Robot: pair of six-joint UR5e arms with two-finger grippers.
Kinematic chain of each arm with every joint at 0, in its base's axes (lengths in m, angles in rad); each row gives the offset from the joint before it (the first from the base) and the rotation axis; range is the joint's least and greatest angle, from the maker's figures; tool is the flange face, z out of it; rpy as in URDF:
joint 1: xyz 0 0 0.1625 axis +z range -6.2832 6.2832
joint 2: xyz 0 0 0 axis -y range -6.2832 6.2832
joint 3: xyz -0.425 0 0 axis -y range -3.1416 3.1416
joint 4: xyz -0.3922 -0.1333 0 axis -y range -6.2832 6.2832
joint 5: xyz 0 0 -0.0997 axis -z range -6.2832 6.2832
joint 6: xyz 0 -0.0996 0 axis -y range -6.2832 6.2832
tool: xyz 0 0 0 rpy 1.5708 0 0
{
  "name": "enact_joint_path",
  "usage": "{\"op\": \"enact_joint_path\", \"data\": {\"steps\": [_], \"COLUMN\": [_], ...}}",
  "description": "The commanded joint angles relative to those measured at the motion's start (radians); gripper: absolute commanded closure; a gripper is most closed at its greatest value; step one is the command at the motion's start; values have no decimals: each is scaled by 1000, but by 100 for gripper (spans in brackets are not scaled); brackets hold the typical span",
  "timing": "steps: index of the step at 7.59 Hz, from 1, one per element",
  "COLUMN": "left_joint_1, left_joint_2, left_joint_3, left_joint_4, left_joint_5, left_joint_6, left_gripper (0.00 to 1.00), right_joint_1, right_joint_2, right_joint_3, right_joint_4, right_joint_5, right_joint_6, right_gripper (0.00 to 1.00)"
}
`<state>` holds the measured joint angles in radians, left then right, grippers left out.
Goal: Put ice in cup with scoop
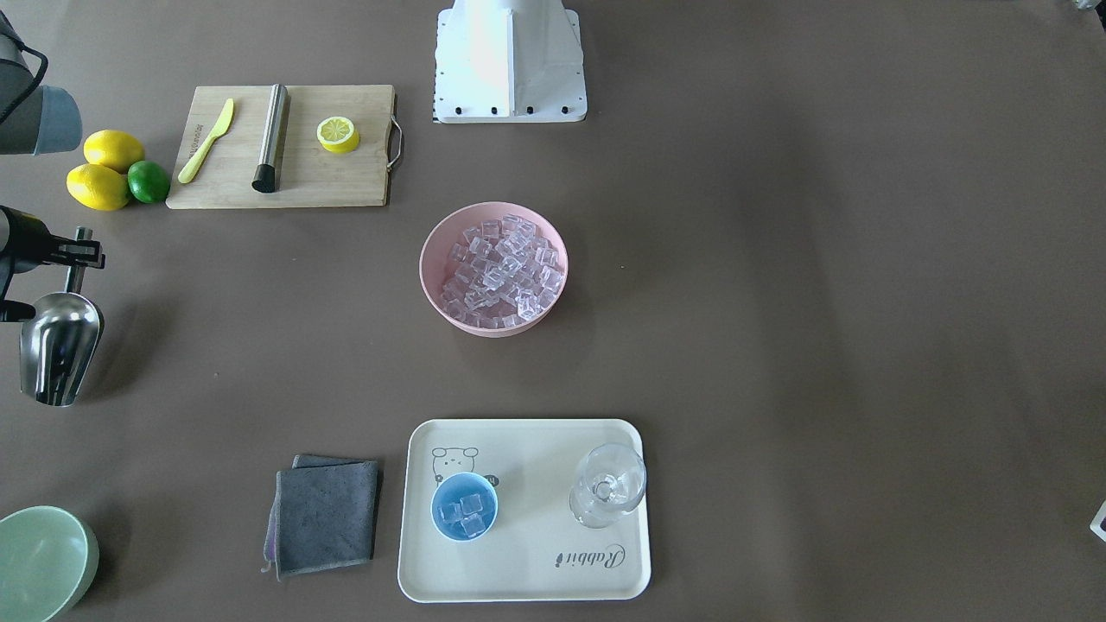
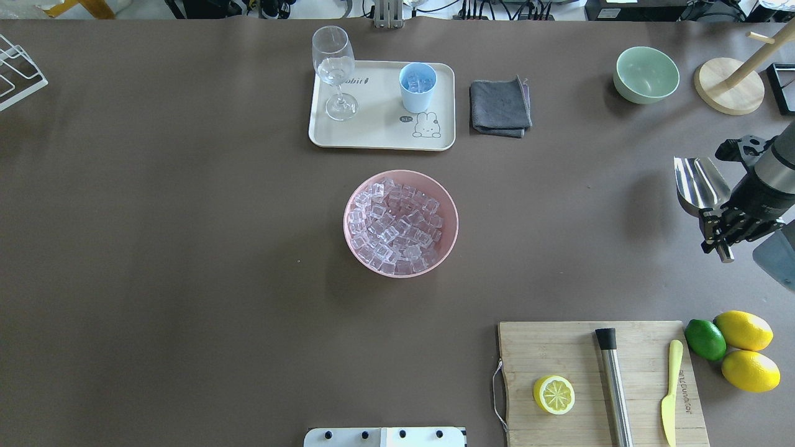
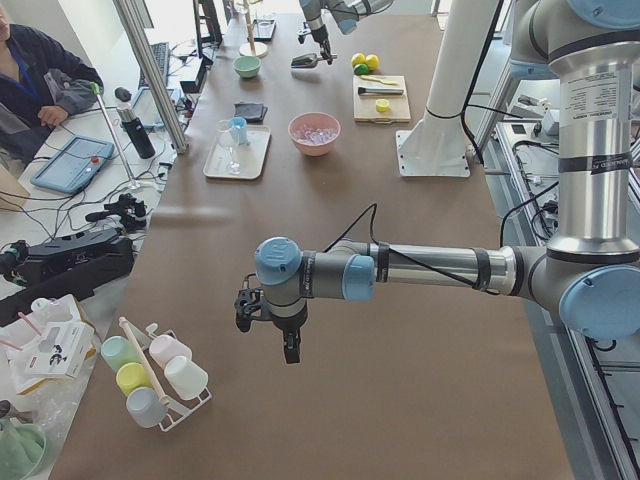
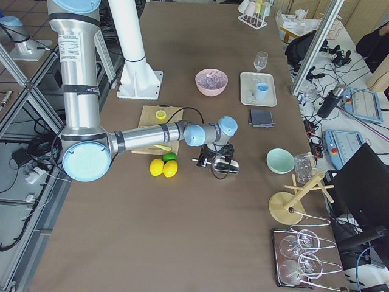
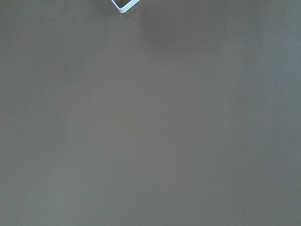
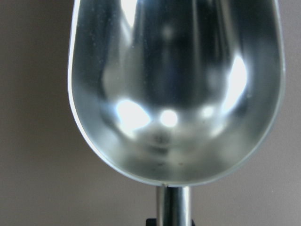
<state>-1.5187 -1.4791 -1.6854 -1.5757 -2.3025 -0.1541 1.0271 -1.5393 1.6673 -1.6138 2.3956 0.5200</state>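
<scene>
Overhead exterior: my right gripper [image 2: 720,231] clamps the scoop [image 2: 699,180] by its handle, well apart from the ice [image 2: 397,226] in the pink bowl [image 2: 346,217]. A few cubes lie in the cup [image 2: 415,102] on the tray [image 2: 372,130]. I cannot tell the left gripper [image 3: 290,350] state.

right arm [image 4: 146,135]: forearm runs out level, wrist bent down at the end. right gripper [image 2: 720,228] is clamped on the handle of the scoop [image 2: 699,180]. The trough sticks out ahead of the fingers and is empty in the wrist cam. left arm [image 3: 430,268]: stretched out level, left gripper [image 3: 290,345] pointing straight down. Finger gap not readable from the side view.
</scene>
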Motion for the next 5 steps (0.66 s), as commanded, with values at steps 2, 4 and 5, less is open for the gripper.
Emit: {"op": "enact_joint_path", "data": {"steps": [2,4,5], "left_joint_1": [-1,-2,0], "left_joint_2": [0,0,0], "left_joint_3": [1,1,0], "left_joint_4": [2,2,2], "left_joint_5": [0,2,2], "left_joint_6": [-1,-1,-1], "left_gripper": [2,2,2], "right_joint_1": [-7,-2,14], "right_joint_2": [5,-5,-4], "right_joint_3": [-3,-1,11], "right_joint_4": [2,58,66], "right_joint_5": [0,-1,-13], "right_joint_6": [0,0,0], "right_gripper": [29,1,1]}}
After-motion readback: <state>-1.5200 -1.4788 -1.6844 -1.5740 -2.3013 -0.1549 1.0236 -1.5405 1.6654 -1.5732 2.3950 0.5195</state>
